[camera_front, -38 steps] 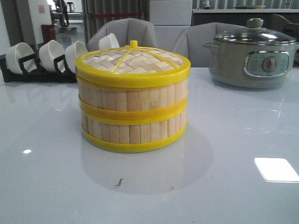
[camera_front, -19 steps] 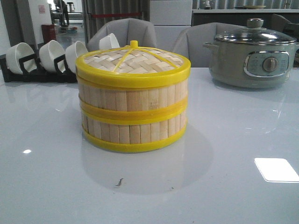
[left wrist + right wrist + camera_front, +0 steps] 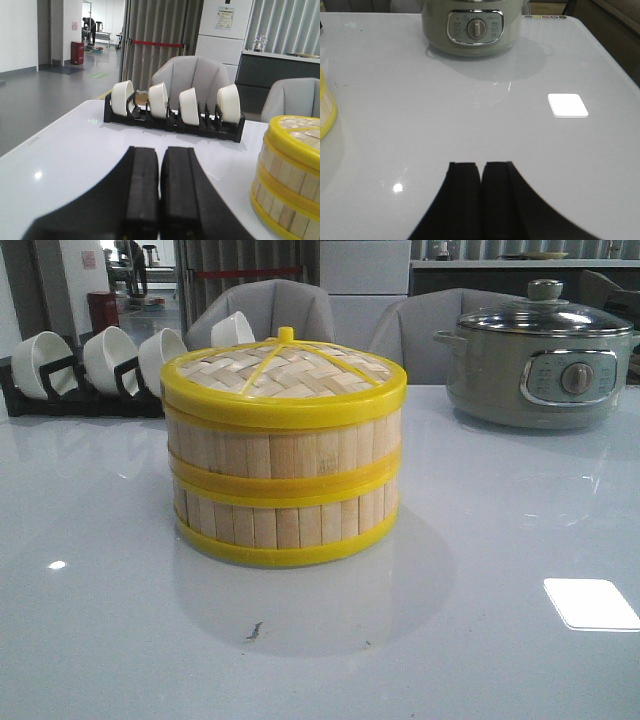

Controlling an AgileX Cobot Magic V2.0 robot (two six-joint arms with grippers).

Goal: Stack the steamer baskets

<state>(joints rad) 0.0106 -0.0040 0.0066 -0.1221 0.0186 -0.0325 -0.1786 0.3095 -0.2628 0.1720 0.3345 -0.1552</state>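
At the centre of the front frame, two round steamer baskets of pale vertical bamboo slats with yellow plastic bands stood stacked on the glossy white table: the upper steamer basket sat squarely on the lower steamer basket, their yellow bands meeting at mid-height. A flat woven-bamboo lid with a yellow rim, spokes and small knob covered the upper one. In the upper right of that frame stood a grey-green electric pot with a glass lid and a round dial; in the upper left, a black rack holding white ceramic bowls on edge. Neither arm appeared in the front frame. In the left wrist frame the left end effector had its black fingers pressed together with nothing between them, and part of the stack showed at the right edge. The right end effector was likewise closed and empty above bare table.
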